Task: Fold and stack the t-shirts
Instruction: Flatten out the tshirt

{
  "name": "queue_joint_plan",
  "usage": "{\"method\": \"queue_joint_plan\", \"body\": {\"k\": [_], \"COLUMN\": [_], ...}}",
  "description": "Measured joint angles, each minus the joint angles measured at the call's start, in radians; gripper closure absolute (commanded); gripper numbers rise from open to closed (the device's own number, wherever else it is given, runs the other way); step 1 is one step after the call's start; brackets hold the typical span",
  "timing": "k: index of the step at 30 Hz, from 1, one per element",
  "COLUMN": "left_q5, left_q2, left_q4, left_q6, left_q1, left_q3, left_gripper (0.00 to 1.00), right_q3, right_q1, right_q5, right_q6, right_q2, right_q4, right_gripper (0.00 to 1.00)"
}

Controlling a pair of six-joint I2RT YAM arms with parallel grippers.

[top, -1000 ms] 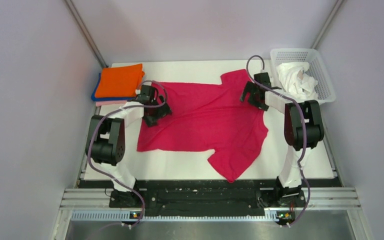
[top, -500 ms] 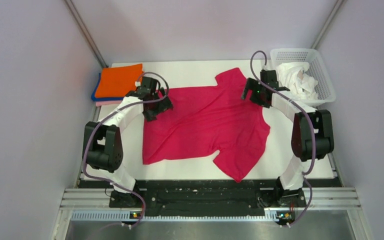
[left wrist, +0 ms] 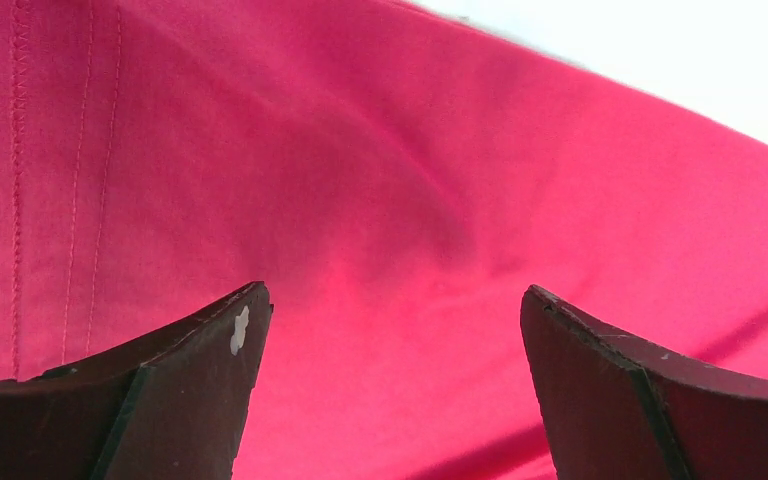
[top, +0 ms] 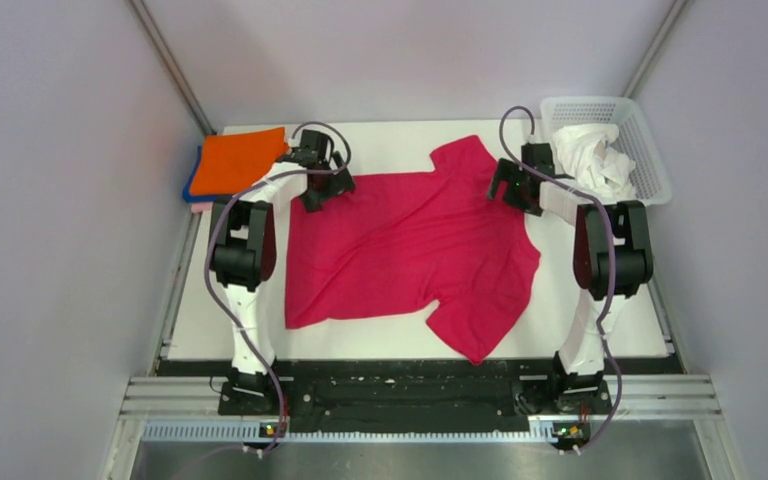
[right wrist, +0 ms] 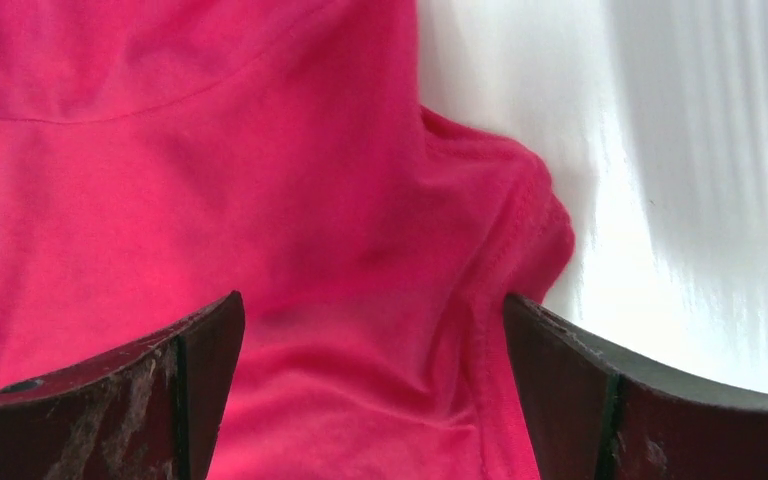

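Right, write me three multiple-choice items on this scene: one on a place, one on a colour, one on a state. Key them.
1. Where does the white basket stand?
A) at the far right corner of the table
B) at the far left corner
C) at the near edge, between the arm bases

2. What colour is the topmost folded shirt at far left?
A) green
B) orange
C) black

3. How do the left arm's jaws stand over the crimson shirt?
A) shut on a fold
B) holding the basket
C) open, gripping nothing

Key: 1 A, the top view shows it at the far right corner. 2 B, the top view shows it plainly orange. 3 C, the left wrist view shows both jaws spread wide with flat cloth between them.
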Motion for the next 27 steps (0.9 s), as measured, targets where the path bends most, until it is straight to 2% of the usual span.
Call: {"method": "queue_joint_plan", "body": {"k": [6, 15, 27], "left_q5": [0.009, 0.004, 0.049], "left_q2": [0.060, 0.083, 0.109], "left_q4": [0.015, 0.029, 0.020], "left_q6": [0.001, -0.003, 0.013], "left_q1": [0.028, 0.068, 0.079], "left_q3": [0.035, 0.050, 0.104], "left_gripper": [0.01, 0.01, 0.01], "right_q3": [0.013, -0.078, -0.064], "right_q1": [0.000, -0.010, -0.023], "right_q5": [0.031, 0.148, 0.076], "right_q6": [0.007, 0.011, -0.015], "right_q2": [0.019, -0.032, -0.044], "right_q4": [0.043, 0.063, 0.028], "right_gripper": [0.01, 0.01, 0.01]}}
